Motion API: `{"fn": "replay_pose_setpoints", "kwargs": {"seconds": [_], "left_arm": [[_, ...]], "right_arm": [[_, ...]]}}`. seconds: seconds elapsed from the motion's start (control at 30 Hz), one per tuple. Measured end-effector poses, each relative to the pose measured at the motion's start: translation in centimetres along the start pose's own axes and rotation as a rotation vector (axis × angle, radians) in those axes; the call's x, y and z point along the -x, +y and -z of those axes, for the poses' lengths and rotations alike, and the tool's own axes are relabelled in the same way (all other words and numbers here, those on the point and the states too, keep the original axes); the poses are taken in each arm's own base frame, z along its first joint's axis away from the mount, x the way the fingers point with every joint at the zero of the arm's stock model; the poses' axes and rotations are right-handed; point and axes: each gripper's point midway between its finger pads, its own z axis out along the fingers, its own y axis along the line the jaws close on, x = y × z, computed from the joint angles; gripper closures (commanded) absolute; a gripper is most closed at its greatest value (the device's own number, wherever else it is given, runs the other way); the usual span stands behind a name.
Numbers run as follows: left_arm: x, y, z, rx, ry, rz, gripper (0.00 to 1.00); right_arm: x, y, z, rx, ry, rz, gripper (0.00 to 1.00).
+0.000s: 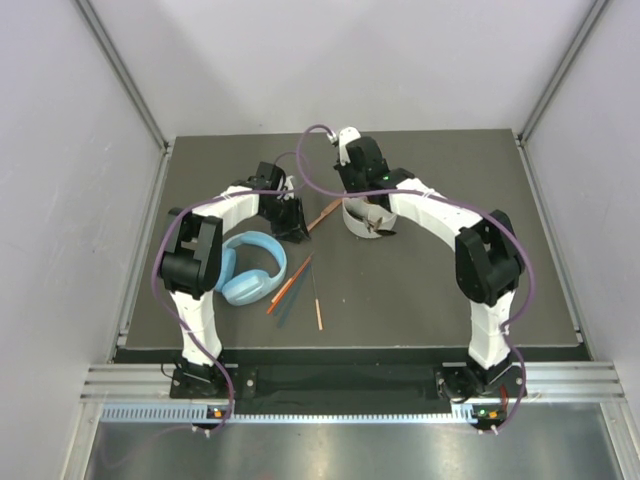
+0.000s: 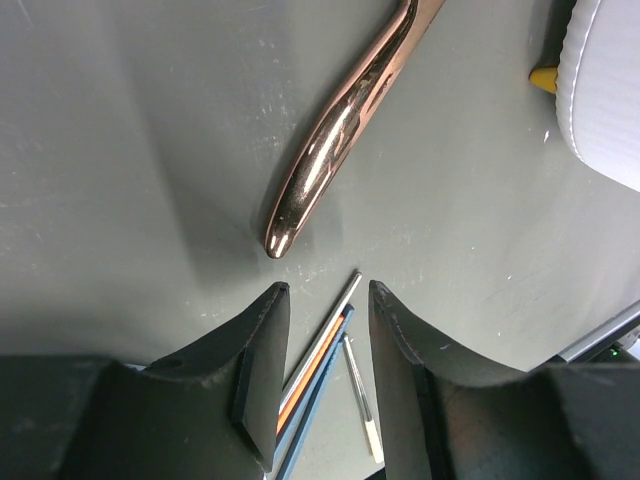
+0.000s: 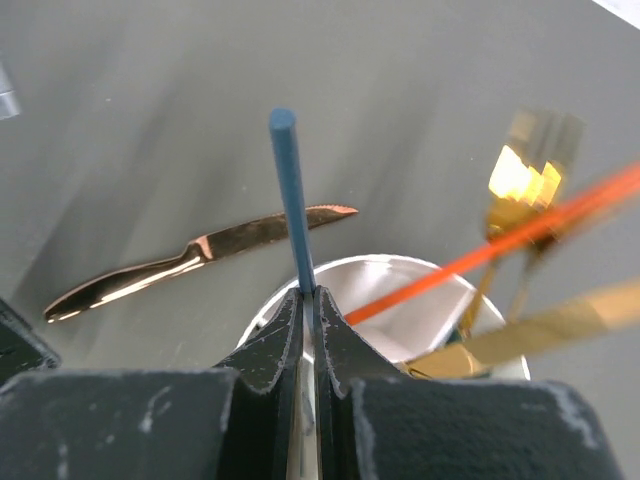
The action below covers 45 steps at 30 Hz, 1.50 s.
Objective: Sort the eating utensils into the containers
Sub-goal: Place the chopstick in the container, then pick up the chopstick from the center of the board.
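Observation:
My right gripper [image 3: 309,293] is shut on a dark teal chopstick [image 3: 291,190] and holds it upright over the round white holder [image 3: 392,283]. In the holder stand an orange chopstick [image 3: 520,235], a gold fork [image 3: 525,170] and another gold utensil [image 3: 560,320]. A copper knife [image 3: 200,255] lies on the table just left of the holder [image 1: 358,222]. My left gripper [image 2: 322,290] is open and empty, just above the table at the knife's handle end [image 2: 335,140]. Orange, teal and silver chopsticks [image 2: 318,362] lie on the table behind its fingers.
Light blue headphones [image 1: 250,268] lie on the table at the left, next to the loose chopsticks [image 1: 292,283]. One more thin stick [image 1: 318,300] lies to their right. The holder's white ribbed wall [image 2: 610,90] shows at the upper right of the left wrist view.

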Motion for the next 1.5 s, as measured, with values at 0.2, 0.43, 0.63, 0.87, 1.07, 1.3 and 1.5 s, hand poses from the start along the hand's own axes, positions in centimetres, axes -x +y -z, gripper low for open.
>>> {"fn": "replay_pose_setpoints", "kwargs": {"seconds": [0.2, 0.43, 0.63, 0.87, 1.07, 1.3, 1.5], "left_arm": [[0.0, 0.0, 0.0, 0.002, 0.000, -0.001, 0.58], [-0.1, 0.1, 0.0, 0.008, 0.001, 0.001, 0.58], [-0.1, 0.3, 0.0, 0.017, 0.000, 0.002, 0.57], [-0.1, 0.3, 0.0, 0.016, 0.001, 0.002, 0.57], [1.5, -0.9, 0.8, 0.000, -0.028, -0.010, 0.57], [3.6, -2.7, 1.1, -0.034, -0.068, -0.022, 0.57], [5.9, -3.1, 0.8, -0.020, -0.104, -0.011, 0.56]], "right_arm": [[-0.4, 0.6, 0.9, 0.009, 0.013, -0.022, 0.89], [-1.8, 0.6, 1.2, 0.002, 0.070, -0.022, 0.74], [-2.5, 0.6, 1.4, 0.003, 0.099, -0.016, 0.71], [-1.9, 0.9, 2.6, 0.024, 0.098, -0.014, 0.69], [0.1, 0.7, 8.1, 0.069, 0.087, -0.017, 0.65], [1.9, 2.5, 18.1, 0.207, 0.073, -0.036, 0.60], [-2.0, 8.2, 21.0, 0.366, 0.236, -0.002, 0.57]]}}
